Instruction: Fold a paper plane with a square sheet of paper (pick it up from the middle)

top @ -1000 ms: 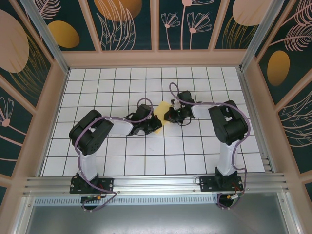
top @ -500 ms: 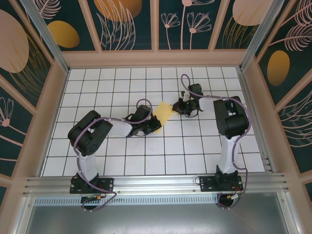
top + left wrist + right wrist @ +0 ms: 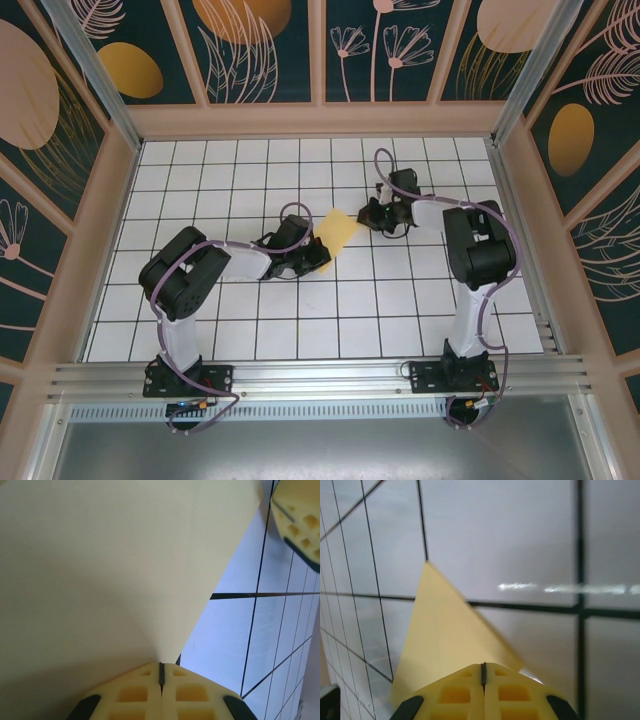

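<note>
The white bench ruled in a black grid (image 3: 250, 330) carries both arms. Above its middle is the thin pale yellow square sheet of paper (image 3: 337, 231), strung between the two pincers. Its long axis runs on a slant, from near-left to far-right in the top view. The left pincer (image 3: 322, 249) is fully closed on the sheet's near-left end. The right pincer (image 3: 363, 215) is likewise pinched shut on the far-right corner. Each arm therefore has the paper directly ahead of its fingertips, and neither is nearer. Whether the sheet touches the bench cannot be told.
</note>
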### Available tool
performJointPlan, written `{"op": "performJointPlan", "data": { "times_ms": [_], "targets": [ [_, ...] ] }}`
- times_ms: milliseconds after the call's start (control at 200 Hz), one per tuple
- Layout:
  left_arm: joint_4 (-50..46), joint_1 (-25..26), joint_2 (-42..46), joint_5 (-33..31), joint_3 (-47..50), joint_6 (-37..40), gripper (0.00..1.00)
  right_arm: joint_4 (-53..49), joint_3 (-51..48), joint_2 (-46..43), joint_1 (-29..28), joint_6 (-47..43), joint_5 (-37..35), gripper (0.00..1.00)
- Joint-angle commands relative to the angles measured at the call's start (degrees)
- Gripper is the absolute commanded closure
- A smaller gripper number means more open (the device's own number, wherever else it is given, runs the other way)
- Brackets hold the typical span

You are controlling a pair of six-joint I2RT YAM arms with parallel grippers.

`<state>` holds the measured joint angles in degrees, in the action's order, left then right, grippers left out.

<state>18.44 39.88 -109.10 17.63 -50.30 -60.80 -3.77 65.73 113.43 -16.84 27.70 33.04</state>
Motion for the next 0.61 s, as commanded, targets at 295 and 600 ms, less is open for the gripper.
{"op": "performJointPlan", "data": {
  "times_ms": [295,600],
  "targets": [
    [-1.72,0.26,1.78,2.80,-4.65,6.43,1.00,-0.59,-1.07,2.48,-3.22,-1.30,2.09,1.00],
    [-4.04,0.21,-3.25,0.69,-12.01,11.46,1.00,-3.98,-0.26,4.59,-2.85,-3.35,0.85,1.00]
  ]
}}
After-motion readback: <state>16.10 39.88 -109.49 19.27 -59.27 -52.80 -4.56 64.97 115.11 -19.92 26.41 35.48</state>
